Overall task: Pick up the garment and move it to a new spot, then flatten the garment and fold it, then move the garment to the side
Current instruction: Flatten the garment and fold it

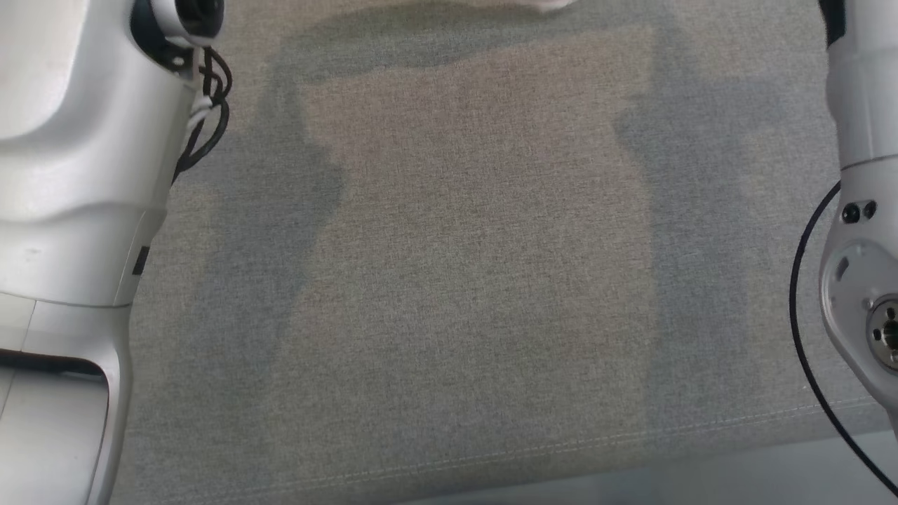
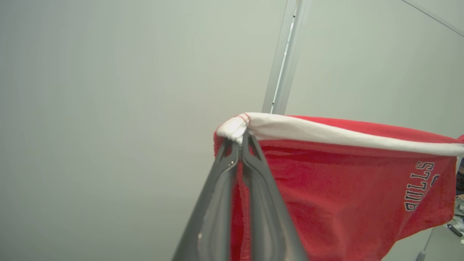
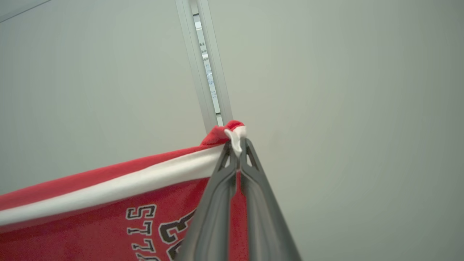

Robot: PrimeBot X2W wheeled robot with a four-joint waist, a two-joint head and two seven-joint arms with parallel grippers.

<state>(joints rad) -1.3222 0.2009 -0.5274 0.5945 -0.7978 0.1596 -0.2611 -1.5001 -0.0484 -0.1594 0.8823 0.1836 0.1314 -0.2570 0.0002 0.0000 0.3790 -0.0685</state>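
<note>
Pinching a white-edged corner of the red fleecy garment (image 2: 326,195) with the left gripper (image 2: 240,139), both long dark fingers pressed together on the cloth right at their tips. Clamping the opposite white-edged corner the same way with the right gripper (image 3: 237,145), closed tight on the fabric. Held up in the air between the two grippers, stretched out sideways from each pair of tips as a white band, with the red body hanging down beside and behind the fingers. Printed with dark-outlined block lettering (image 2: 417,188), "BULLS" readable off to the far side of the left gripper and partly hidden behind the right gripper's fingers. Beyond both sets of fingertips, a plain pale wall (image 2: 108,108) and a narrow pale metal upright (image 2: 284,54). Down below, flanked by the pale left forearm (image 1: 70,175) and pale right forearm (image 1: 859,140), a flat grey woven-cloth surface (image 1: 477,266).
</note>
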